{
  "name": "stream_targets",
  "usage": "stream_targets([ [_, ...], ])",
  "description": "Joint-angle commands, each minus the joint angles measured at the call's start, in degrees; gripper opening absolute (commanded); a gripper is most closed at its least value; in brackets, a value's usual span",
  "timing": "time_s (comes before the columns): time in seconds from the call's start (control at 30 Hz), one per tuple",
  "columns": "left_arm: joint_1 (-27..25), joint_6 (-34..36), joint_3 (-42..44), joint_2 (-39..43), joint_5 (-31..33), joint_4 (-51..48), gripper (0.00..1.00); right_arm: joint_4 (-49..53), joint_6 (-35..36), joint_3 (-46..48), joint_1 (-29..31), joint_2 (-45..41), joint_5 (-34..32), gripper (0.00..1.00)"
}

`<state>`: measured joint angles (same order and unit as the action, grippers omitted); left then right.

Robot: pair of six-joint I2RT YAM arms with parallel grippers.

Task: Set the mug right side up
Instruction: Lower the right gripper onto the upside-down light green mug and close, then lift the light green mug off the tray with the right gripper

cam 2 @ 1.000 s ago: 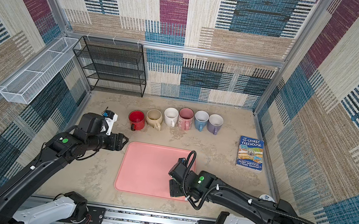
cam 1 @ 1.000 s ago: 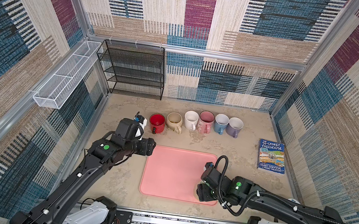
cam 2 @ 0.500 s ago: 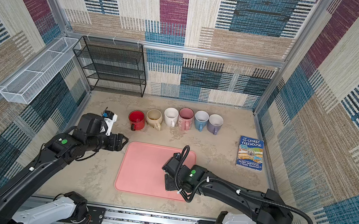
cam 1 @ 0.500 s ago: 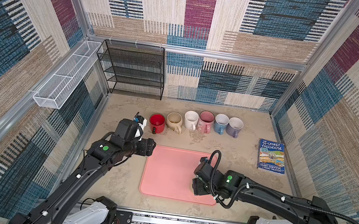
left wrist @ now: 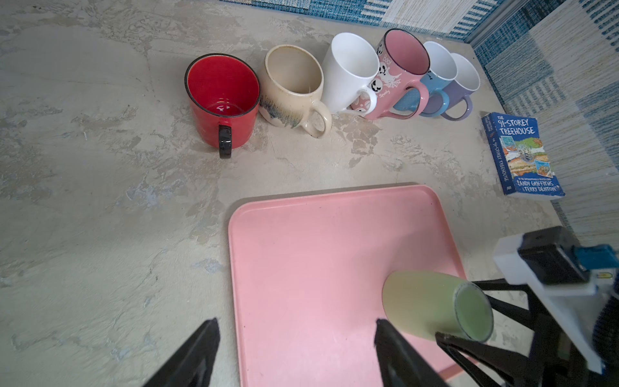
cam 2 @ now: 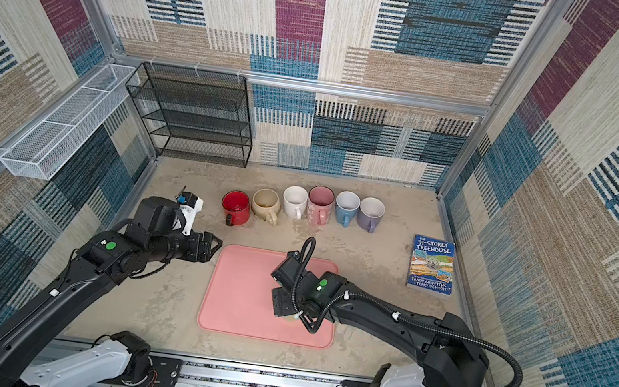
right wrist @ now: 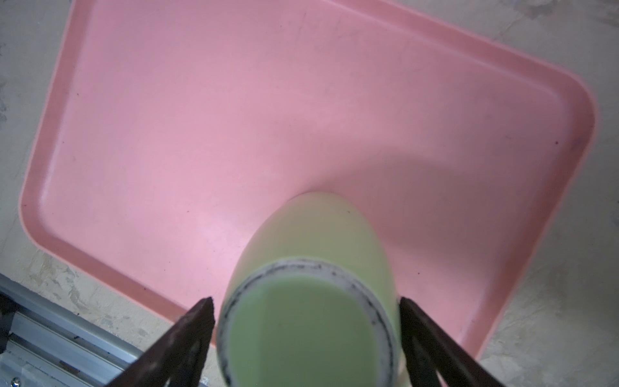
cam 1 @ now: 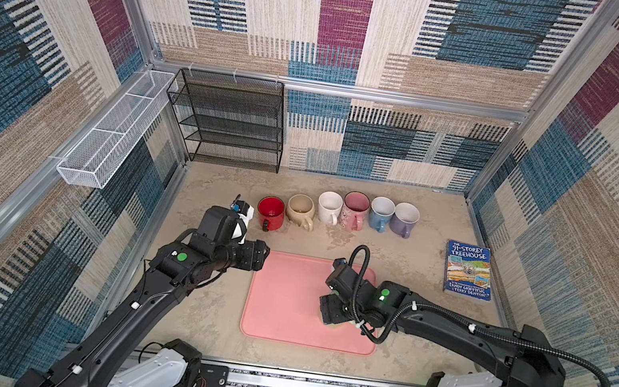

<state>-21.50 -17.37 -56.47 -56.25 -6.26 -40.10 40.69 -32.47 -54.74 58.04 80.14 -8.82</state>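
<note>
Right arm (cam 1: 458,332) has slid in from the tray's right edge over the last second, so the right gripper (right wrist: 305,300) now sits over the front right part of the pink tray (cam 1: 283,295). Left arm (cam 1: 157,292) hasn't budged.

Biggest thing in the cell besides the arms is the black wire rack (cam 1: 233,119) against the back wall. The white mesh basket (cam 1: 112,129) hangs on the left wall next to it. The tray lies flat on the beige tabletop (cam 1: 196,311), middle front. Off to the right, well apart from the tray, is a book (cam 1: 469,270), "The 91-Storey Treehouse", cover up.

Behind the tray there's a row of six mugs, all open side up:
- red mug (cam 1: 270,211)
- cream mug (cam 1: 301,210)
- white mug (cam 1: 329,206)
- pink ghost mug (cam 1: 355,209)
- blue mug (cam 1: 380,213)
- lilac mug (cam 1: 405,218)

The one that matters, the pale green mug (left wrist: 422,301), is on the tray's front right part, bottom up. It's under the right gripper, so both top views only catch a sliver of it. The right gripper's fingers (right wrist: 187,335) are spread wide on either side of its base, right up against it. I can't tell whether they're actually squeezing it. Left gripper (left wrist: 295,323) hovers by the tray's far left corner, fingers wide apart, nothing between them.
</note>
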Motion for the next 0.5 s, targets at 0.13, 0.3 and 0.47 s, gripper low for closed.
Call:
stream_targets([
  [0.13, 0.0, 1.5, -0.1, -0.1, -0.5, 0.6, 0.78, 3.5, 2.6, 1.4, 0.0, -4.9, 2.7, 0.87],
  [0.3, 0.0, 1.5, -0.2, -0.3, -0.4, 0.6, 0.78, 2.5, 2.0, 4.3, 0.3, -7.0, 5.8, 0.82],
  [0.47, -0.1, 1.4, 0.0, -0.1, -0.3, 0.5, 0.78, 1.2, 2.2, 5.3, 1.2, -6.9, 6.8, 0.8],
])
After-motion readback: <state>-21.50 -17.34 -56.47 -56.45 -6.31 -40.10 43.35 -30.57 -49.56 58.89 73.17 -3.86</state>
